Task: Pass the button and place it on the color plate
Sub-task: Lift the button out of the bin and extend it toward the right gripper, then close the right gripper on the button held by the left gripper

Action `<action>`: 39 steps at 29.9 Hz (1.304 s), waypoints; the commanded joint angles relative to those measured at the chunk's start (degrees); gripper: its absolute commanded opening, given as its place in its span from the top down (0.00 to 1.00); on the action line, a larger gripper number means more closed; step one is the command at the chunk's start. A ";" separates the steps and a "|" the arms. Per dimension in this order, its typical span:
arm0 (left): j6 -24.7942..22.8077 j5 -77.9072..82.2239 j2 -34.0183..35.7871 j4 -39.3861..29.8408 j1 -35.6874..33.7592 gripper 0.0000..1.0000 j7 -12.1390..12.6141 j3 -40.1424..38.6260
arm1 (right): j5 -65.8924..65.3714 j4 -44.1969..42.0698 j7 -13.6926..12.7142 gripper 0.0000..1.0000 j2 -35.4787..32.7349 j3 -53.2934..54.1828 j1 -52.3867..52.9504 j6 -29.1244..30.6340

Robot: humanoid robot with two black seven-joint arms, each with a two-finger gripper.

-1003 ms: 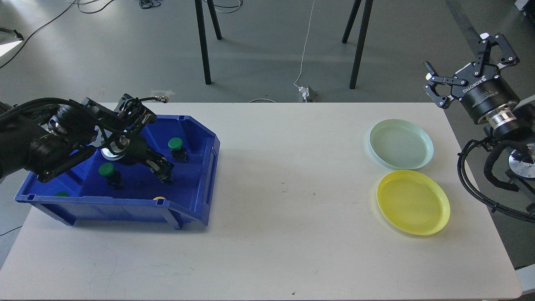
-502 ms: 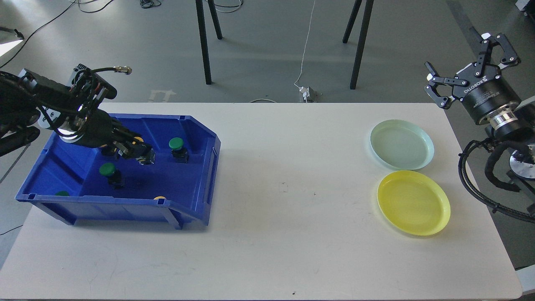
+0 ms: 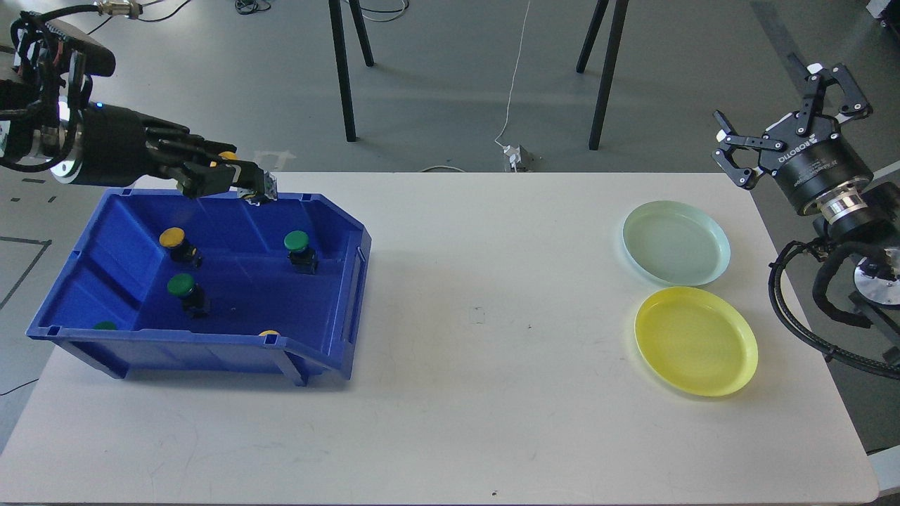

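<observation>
A blue bin (image 3: 211,349) at the table's left holds two green buttons (image 3: 296,242) (image 3: 181,284) and a yellow button (image 3: 172,237); a green one (image 3: 105,325) and a yellow one (image 3: 268,333) peek over its front wall. My left gripper (image 3: 242,184) hangs above the bin's back wall, shut on a button whose yellow cap (image 3: 226,154) shows behind the fingers. My right gripper (image 3: 770,98) is open and empty, raised beyond the table's right edge. A pale green plate (image 3: 675,242) and a yellow plate (image 3: 695,340) lie at the right.
The white table (image 3: 492,351) stretches between the bin and the plates. Black stand legs (image 3: 342,70) and a white cable are on the floor behind the table. My right arm's cables (image 3: 794,309) hang beside the table's right edge.
My left gripper has risen out of the bin, up and back, with the yellow-capped button in it. This uncovered the yellow button in the bin. The right arm has barely moved.
</observation>
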 commanded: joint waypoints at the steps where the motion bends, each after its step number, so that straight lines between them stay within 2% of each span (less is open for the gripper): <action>1: 0.01 -7.15 -0.89 0.05 0.17 0.93 -0.01 -3.30 | 0.05 0.51 0.17 0.00 -0.15 1.19 0.00 0.00; 6: 0.01 -21.47 -6.68 3.20 1.65 0.93 -0.01 -5.77 | -0.65 6.31 0.52 0.00 -3.05 0.58 -1.85 0.00; 12: 0.01 -28.78 -21.00 11.38 5.88 0.93 -0.01 -6.38 | -6.87 7.28 0.52 0.00 -2.62 -1.62 -1.15 0.00; 19: 0.01 -33.18 -29.71 14.37 10.70 0.93 -0.01 -6.91 | -14.53 7.72 0.61 0.00 2.21 -7.85 -0.71 0.00; 22: 0.01 -33.18 -32.97 17.09 12.73 0.93 -0.01 -7.08 | -15.33 7.37 0.61 0.00 6.86 -9.79 0.26 0.00; 25: 0.01 -33.27 -34.90 18.94 13.35 0.93 -0.01 -7.09 | -15.33 5.44 0.61 0.00 12.22 -11.90 0.70 0.00; 31: 0.01 -33.36 -35.79 20.44 13.79 0.93 -0.01 -9.37 | -15.33 4.64 0.69 0.00 17.86 -14.89 1.40 0.00; 37: 0.01 -34.59 -36.23 21.14 13.88 0.92 -0.01 -9.37 | -15.42 4.64 0.87 0.00 18.66 -16.82 2.19 0.00; 39: 0.01 -34.85 -36.23 21.40 13.88 0.92 -0.01 -9.37 | -15.33 4.82 2.01 0.00 18.66 -16.91 2.54 0.00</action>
